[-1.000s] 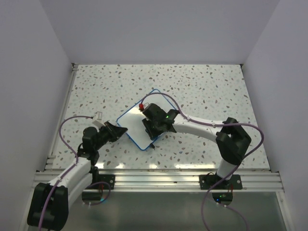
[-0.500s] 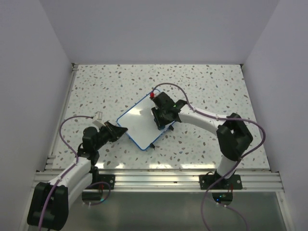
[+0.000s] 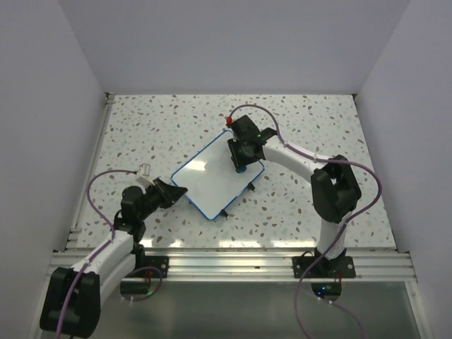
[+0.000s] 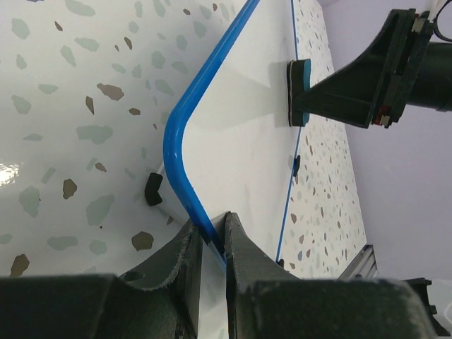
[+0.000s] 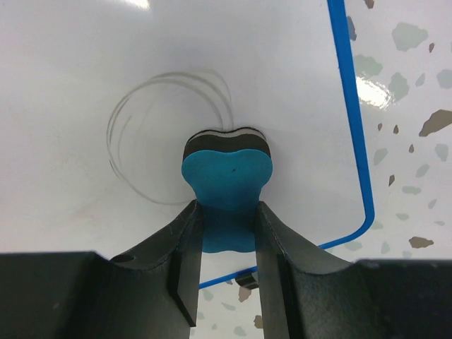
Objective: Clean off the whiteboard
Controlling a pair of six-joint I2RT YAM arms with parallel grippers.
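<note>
From the top view I see the whiteboard (image 3: 212, 180) raised above the speckled table (image 3: 318, 127), a little toward 9 o'clock of the table's middle and turned so its corners point like a diamond. My left gripper (image 4: 212, 236) has its fingers pinched narrow on the board's blue rim, just past the rounded corner at about 8 o'clock of the board. My right gripper (image 5: 227, 212) is clamped on the blue eraser (image 5: 227, 176), whose dark face sits against the white surface at about 2 o'clock from the board's middle. In the right wrist view faint grey loops (image 5: 152, 134) lie at 10 o'clock of the eraser, running up to its top edge, and the rim's corner curves at 4 o'clock
</note>
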